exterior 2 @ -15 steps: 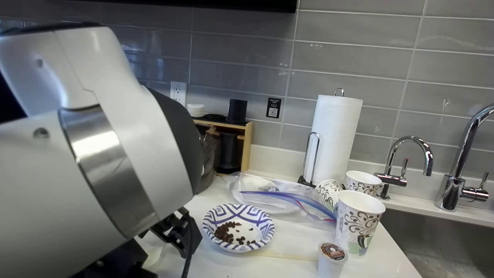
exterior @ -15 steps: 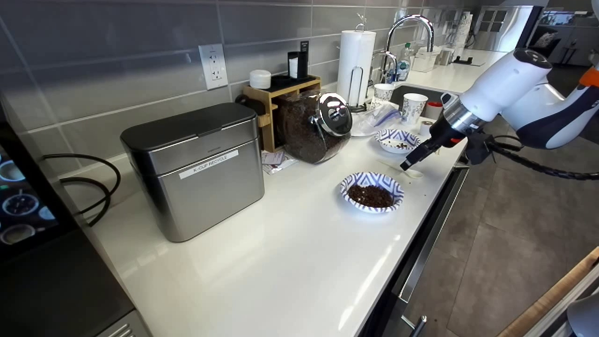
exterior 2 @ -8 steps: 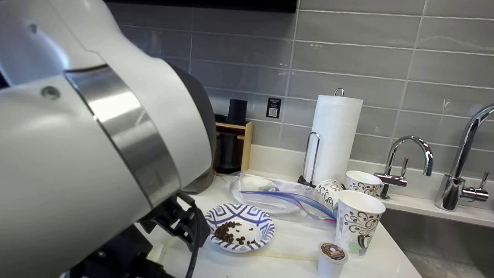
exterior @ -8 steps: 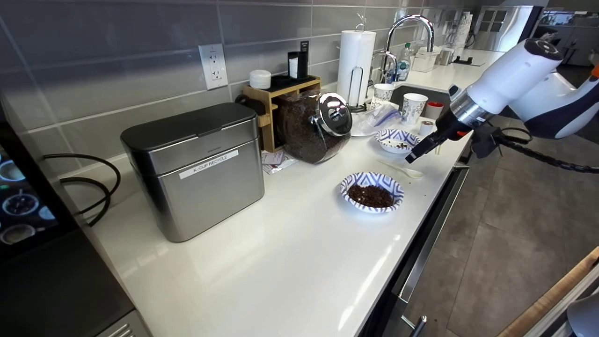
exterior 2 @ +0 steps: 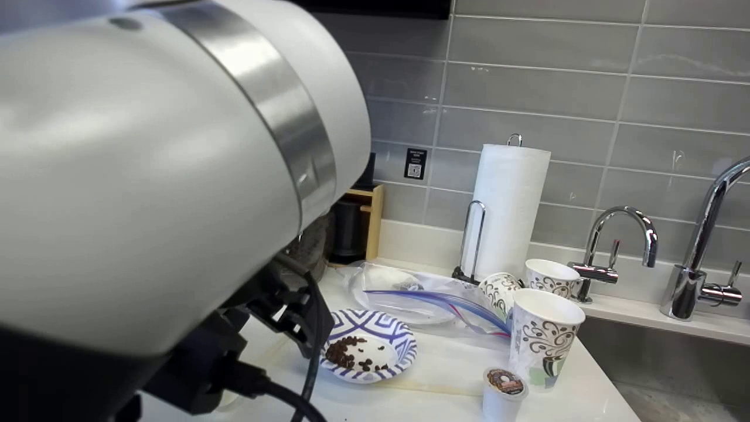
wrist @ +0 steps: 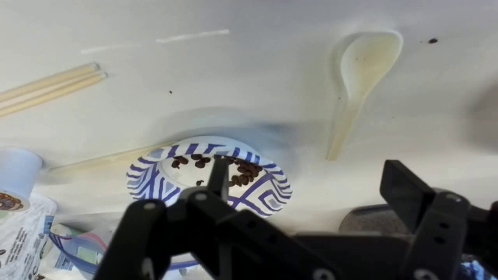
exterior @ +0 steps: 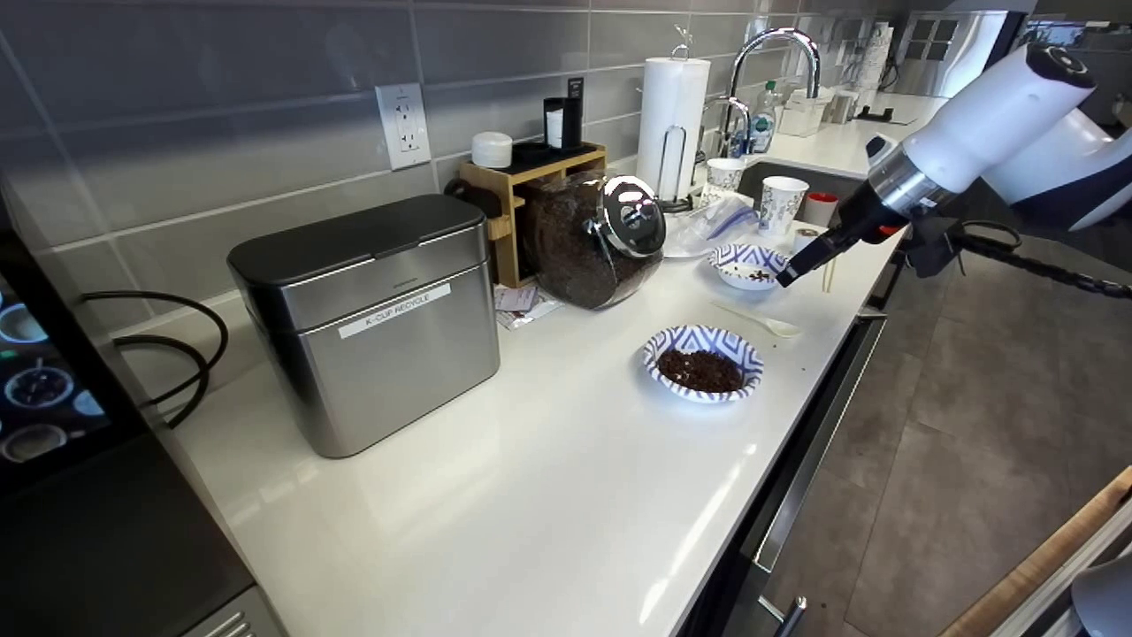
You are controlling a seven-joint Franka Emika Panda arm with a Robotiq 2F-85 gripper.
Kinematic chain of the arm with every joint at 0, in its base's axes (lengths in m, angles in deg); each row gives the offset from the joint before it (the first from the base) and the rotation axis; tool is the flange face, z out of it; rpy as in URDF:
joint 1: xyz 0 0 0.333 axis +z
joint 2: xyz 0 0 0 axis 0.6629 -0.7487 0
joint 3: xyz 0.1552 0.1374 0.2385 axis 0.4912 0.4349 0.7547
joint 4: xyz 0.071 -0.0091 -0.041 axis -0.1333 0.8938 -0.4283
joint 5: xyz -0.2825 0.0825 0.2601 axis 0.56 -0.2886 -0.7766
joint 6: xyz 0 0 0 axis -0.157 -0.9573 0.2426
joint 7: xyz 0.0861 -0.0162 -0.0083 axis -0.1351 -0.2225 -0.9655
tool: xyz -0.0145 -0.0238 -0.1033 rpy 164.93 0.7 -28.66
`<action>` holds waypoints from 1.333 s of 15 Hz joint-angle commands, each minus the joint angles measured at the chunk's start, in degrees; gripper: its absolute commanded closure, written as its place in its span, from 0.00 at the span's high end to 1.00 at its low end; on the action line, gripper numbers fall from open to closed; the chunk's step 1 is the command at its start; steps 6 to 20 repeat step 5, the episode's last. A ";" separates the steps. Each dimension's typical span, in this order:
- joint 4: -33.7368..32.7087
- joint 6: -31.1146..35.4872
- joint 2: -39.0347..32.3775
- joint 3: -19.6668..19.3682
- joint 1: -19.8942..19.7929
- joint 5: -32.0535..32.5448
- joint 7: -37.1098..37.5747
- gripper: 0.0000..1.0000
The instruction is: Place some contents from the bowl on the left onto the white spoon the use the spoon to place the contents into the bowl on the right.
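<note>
A white spoon (exterior: 783, 328) lies on the counter between two blue-and-white patterned bowls. It shows whole in the wrist view (wrist: 371, 58), handle toward my jaws. The fuller bowl (exterior: 699, 336), with many dark beans, is nearer that exterior camera; the arm hides it in an exterior view and it is outside the wrist view. The other bowl (exterior: 738, 257), with few beans, shows also in an exterior view (exterior 2: 389, 325) and the wrist view (wrist: 272, 194). My gripper (exterior: 785, 278) is above the counter beside this bowl. In the wrist view my gripper (wrist: 307, 161) is open, fingers wide apart and empty.
Chopsticks (wrist: 50, 85) and a coffee pod (exterior 2: 504, 392) lie near the emptier bowl. Paper cups (exterior 2: 545, 334), a zip bag (exterior 2: 433, 299) and a paper towel roll (exterior 2: 510, 211) stand behind. A bean jar (exterior: 575, 239) and steel bin (exterior: 398, 345) line the wall.
The arm has moved up and away from the spoon toward the emptier bowl's side, uncovering the spoon. In an exterior view the arm now covers more of the scene. Spoon and bowls have not moved.
</note>
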 commanded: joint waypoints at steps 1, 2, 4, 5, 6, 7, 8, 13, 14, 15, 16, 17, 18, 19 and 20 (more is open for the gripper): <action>-0.20 0.14 0.48 -0.12 0.02 0.60 0.71 1.00; -0.24 0.14 0.80 -0.18 0.06 0.77 0.93 1.00; -0.23 0.14 0.96 -0.22 0.20 0.79 1.03 1.00; -0.23 0.14 0.95 -0.22 0.24 0.79 1.06 1.00; -0.23 0.14 0.95 -0.22 0.24 0.79 1.06 1.00; -0.23 0.14 0.95 -0.22 0.24 0.79 1.06 1.00; -0.23 0.14 0.95 -0.22 0.24 0.79 1.06 1.00; -0.23 0.14 0.95 -0.22 0.24 0.79 1.06 1.00; -0.23 0.14 0.95 -0.22 0.24 0.79 1.06 1.00; -0.23 0.14 0.95 -0.22 0.24 0.79 1.06 1.00; -0.23 0.14 0.95 -0.22 0.24 0.79 1.06 1.00; -0.23 0.14 0.95 -0.22 0.24 0.79 1.06 1.00; -0.23 0.14 0.95 -0.22 0.24 0.79 1.06 1.00; -0.23 0.14 0.95 -0.22 0.24 0.79 1.06 1.00; -0.23 0.14 0.95 -0.22 0.24 0.79 1.06 1.00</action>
